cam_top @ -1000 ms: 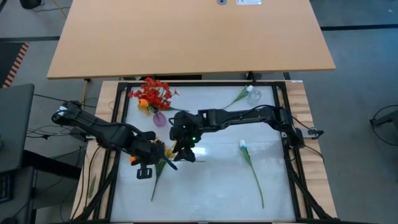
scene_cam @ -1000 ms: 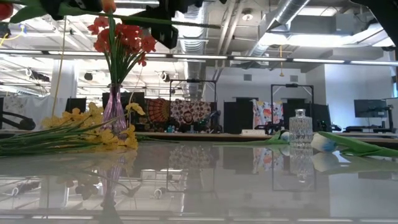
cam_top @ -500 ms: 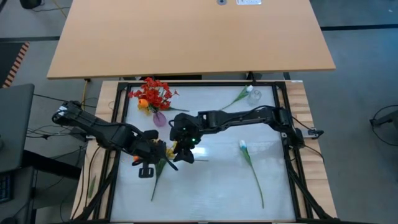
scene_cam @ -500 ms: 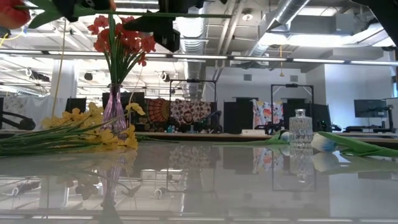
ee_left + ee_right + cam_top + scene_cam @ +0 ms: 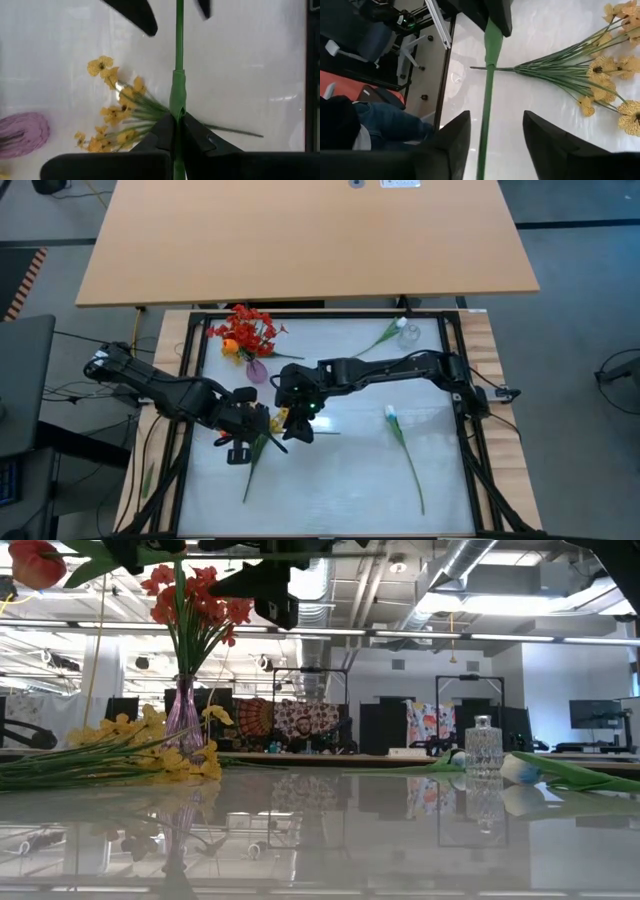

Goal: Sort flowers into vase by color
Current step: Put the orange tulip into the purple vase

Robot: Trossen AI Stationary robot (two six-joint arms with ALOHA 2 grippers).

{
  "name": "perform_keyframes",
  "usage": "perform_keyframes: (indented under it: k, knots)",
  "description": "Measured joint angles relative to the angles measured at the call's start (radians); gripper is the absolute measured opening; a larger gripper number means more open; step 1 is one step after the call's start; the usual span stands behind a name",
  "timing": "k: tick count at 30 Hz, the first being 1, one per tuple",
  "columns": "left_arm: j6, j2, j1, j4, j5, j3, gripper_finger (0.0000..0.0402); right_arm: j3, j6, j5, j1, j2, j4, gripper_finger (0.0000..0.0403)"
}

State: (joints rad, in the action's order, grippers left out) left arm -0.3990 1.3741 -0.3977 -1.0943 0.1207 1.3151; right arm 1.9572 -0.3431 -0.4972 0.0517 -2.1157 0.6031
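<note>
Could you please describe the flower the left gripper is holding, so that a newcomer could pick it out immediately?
Start at the purple vase of red blooms, then look just in front of it, where both grippers meet. The left gripper is shut on one long green stem lifted above the yellow spray; unlike its neighbours, it is off the table.

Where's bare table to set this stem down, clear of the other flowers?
Free: the near strip between the yellow spray and the white flower, and the centre between the purple vase and the clear vase. Crowded: where the left gripper and right gripper meet, over the yellow spray.
</note>
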Motion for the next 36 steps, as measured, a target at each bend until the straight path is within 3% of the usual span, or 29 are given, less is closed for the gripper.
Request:
perform_keyframes:
  k: [13, 16, 21, 26, 30, 36]
  knots:
    - [-0.004, 0.0, 0.0, 0.013, 0.027, 0.0, 0.0001, 0.0, 0.035, -0.002, -0.002, 0.0, 0.03, 0.0059]
    - [0.029, 0.0, 0.0, 0.021, 0.011, 0.0, 0.0017, 0.0, 0.055, -0.003, -0.003, 0.0, 0.031, 0.0022]
    - [0.059, 0.0, 0.0, 0.036, -0.049, 0.0, 0.0079, 0.001, 0.076, -0.011, -0.013, 0.0, 0.043, 0.0022]
    - [-0.007, -0.059, 0.005, -0.034, -0.081, 0.009, 0.0136, 0.001, 0.185, -0.031, -0.053, 0.028, 0.152, 0.0022]
    - [-0.047, -0.155, 0.005, -0.068, 0.034, 0.06, 0.0154, 0.001, 0.299, -0.064, -0.112, 0.064, 0.26, 0.0022]
    - [-0.058, -0.35, 0.001, -0.034, 0.383, 0.084, 0.0156, 0.001, 0.478, -0.246, -0.225, 0.118, 0.328, 0.0022]
